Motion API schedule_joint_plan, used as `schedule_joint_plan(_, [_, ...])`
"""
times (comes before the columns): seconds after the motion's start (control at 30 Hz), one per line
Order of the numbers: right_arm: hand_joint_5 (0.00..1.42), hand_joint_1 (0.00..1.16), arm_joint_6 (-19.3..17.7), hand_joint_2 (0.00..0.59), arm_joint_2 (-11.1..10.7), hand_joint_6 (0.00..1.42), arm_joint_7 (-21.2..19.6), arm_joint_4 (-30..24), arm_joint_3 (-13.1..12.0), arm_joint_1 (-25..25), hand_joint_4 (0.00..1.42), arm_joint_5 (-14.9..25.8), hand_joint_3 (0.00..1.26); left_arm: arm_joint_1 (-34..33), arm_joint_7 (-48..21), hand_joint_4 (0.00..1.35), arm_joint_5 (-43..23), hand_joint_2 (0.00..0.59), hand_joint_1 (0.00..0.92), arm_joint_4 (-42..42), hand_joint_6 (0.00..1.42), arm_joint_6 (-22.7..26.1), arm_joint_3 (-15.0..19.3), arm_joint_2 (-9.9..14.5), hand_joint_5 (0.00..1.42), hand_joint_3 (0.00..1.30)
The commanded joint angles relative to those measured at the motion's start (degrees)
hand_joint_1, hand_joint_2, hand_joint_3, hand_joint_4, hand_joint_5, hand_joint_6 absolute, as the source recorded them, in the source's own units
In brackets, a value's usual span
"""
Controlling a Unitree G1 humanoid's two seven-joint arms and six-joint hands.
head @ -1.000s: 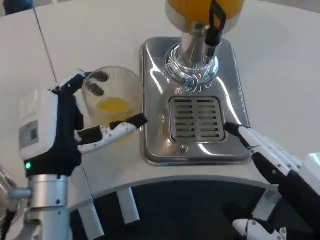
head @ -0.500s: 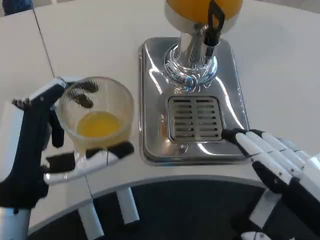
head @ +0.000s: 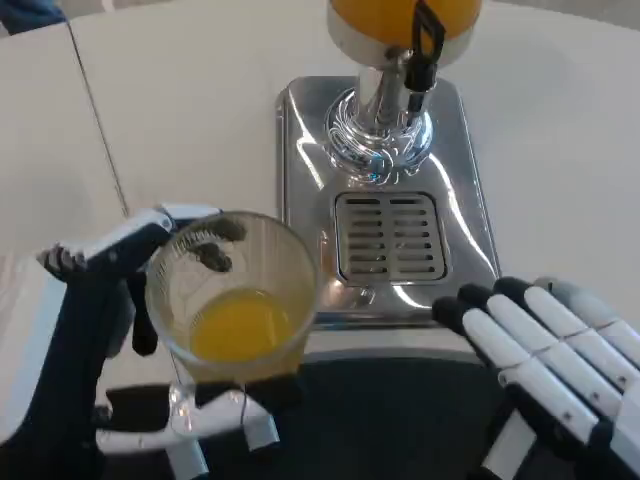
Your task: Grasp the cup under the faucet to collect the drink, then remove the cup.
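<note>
The left hand (head: 100,340) grips the clear plastic cup (head: 235,295) holding orange juice, at the white tabletop's (head: 180,110) near edge, left of the steel drip tray (head: 385,240). The right hand (head: 550,370) lies open, fingers extended.

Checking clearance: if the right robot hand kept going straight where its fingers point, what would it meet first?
Probably some part of the dispenser; the right robot hand points up-left, though its height relative to the steel base tray is unclear, so which part it would meet can't be told.

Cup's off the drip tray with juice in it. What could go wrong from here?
1. The clear plastic cup, open-topped with orange juice inside, is held by the left hand over the table edge; a tilt or slip may spill it.
2. The right hand is held open near the dispenser; it may bump it.
</note>
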Motion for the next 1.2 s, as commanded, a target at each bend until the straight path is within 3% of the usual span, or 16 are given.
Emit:
schedule_joint_plan(0.03, [0.0, 0.26, -6.75, 0.509, 1.76, 0.0, -2.32, 2.08, -1.66, 2.85, 0.0, -0.69, 0.0, 2.17, -0.34, 1.13, 0.37, 0.0, 0.787, -2.3, 1.42, -5.37, 0.87, -1.36, 1.26, 1.1])
schedule_joint_plan(0.13, [0.0, 0.18, -10.57, 0.546, 3.27, 0.0, -3.44, 3.62, -2.27, 3.98, 0.0, -1.29, 0.0, 3.82, -1.04, 1.13, 0.47, 0.0, 0.787, -2.55, 1.42, -6.78, 1.04, -2.25, 1.26, 1.1])
schedule_joint_plan(0.23, [0.0, 0.17, -13.09, 0.547, 4.53, 0.0, -3.89, 4.86, -2.12, 5.12, 0.0, -1.72, 0.0, 4.94, -1.51, 1.13, 1.13, 0.0, 0.787, -2.99, 1.42, -8.73, 1.64, -2.69, 1.26, 1.1])
schedule_joint_plan(0.47, [0.0, 0.13, -15.01, 0.551, 6.49, 0.0, -3.65, 5.45, -0.52, 5.72, 0.0, -3.17, 0.0, 6.01, -2.19, 1.13, 2.02, 0.0, 0.787, -2.8, 1.42, -11.36, 2.04, -3.61, 1.26, 1.1])
schedule_joint_plan(0.73, [0.0, 0.12, -11.88, 0.55, 6.26, 0.0, -2.07, 2.65, 0.47, 4.31, 0.0, -3.61, 0.0, 6.38, -2.22, 1.13, 2.12, 0.0, 0.787, -1.58, 1.42, -12.93, 2.53, -4.67, 1.26, 1.1])
schedule_joint_plan(1.0, [0.0, 0.11, -10.39, 0.55, 9.23, 0.0, -2.12, 0.99, 2.47, 5.86, 0.0, -5.4, 0.0, 6.06, -2.95, 1.13, 1.82, 0.0, 0.787, -1.38, 1.42, -12.7, 1.98, -5.45, 1.26, 1.1])
schedule_joint_plan(1.2, [0.0, 0.1, -9.14, 0.55, 9.72, 0.0, -2.15, 0.8, 3.77, 5.27, 0.0, -6.53, 0.0, 5.95, -3.44, 1.13, 1.9, 0.0, 0.783, -1.36, 1.42, -12.59, 1.86, -6.01, 1.26, 1.1])
